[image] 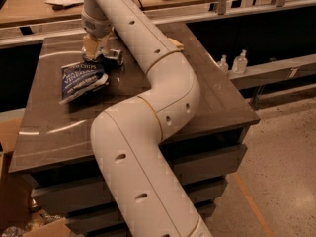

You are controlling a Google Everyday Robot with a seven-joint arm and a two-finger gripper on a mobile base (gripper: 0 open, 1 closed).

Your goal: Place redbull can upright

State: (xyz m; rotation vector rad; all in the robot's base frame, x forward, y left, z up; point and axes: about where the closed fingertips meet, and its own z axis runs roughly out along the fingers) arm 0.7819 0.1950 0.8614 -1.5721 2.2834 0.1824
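Note:
The redbull can (114, 57) is a small shiny silver cylinder lying on its side on the dark table top (54, 127), at the far left part. My gripper (96, 50) hangs from the white arm (148, 83) right over the can's left end and looks to be touching it. The dark blue salt-and-vinegar chip bag (82, 78) lies bent just in front of the gripper and the can.
A corner of a brown-and-cream bag (176, 44) shows behind the arm. Behind the table runs a wooden counter (39, 9) with papers and clutter. Two small bottles (232, 63) stand on a ledge to the right. A cardboard box (12, 201) sits at the lower left.

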